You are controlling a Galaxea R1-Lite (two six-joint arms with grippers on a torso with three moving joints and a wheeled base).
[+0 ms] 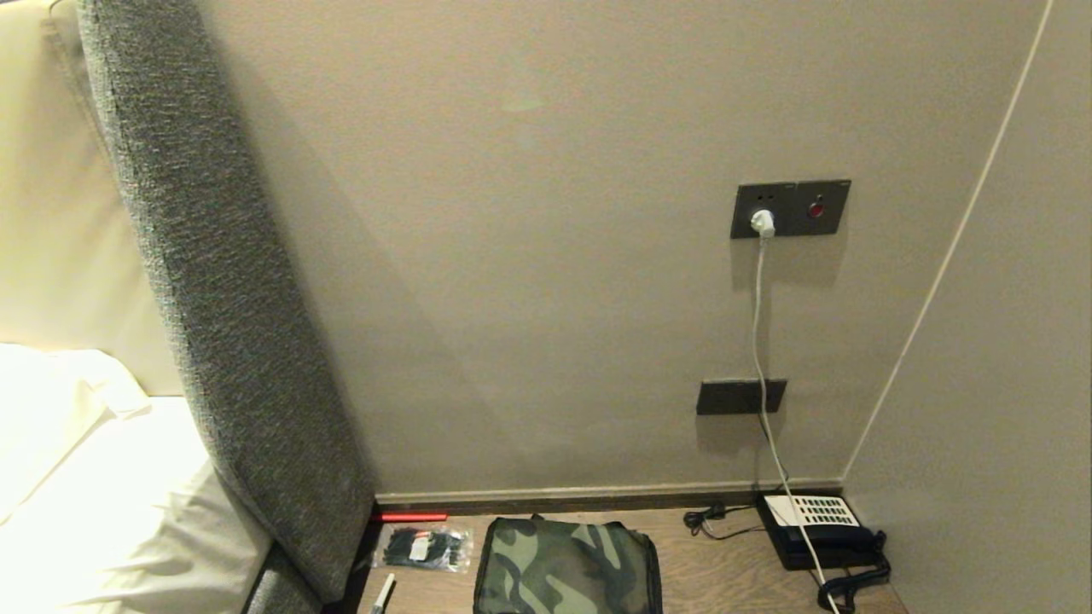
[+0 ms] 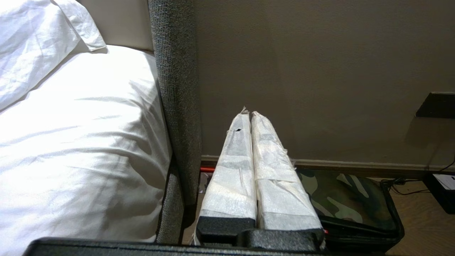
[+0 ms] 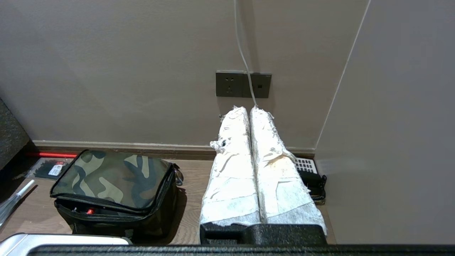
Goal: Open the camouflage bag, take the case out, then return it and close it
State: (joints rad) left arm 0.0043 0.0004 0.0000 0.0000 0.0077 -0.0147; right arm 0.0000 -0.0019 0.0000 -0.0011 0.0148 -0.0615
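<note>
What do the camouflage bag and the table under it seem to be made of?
The camouflage bag looks like soft woven fabric with a matte finish: its lid sags and creases. The table appears to be wood or wood-look laminate: brown grain lines show, with a dull sheen.

Soft camouflage bag [image 1: 567, 567] of matt cloth on smooth wood-grain tabletop [image 1: 717, 571]

Ahead of the left gripper [image 2: 250, 115] the wall leaves open air; the grey headboard [image 2: 176, 89] hems it on the bed side. The camouflage bag [image 3: 113, 176] sits below, between both grippers. Beside the right gripper [image 3: 249, 110] the phone [image 3: 311, 176] and hanging cable [image 3: 243, 53] crowd the corner.
</note>
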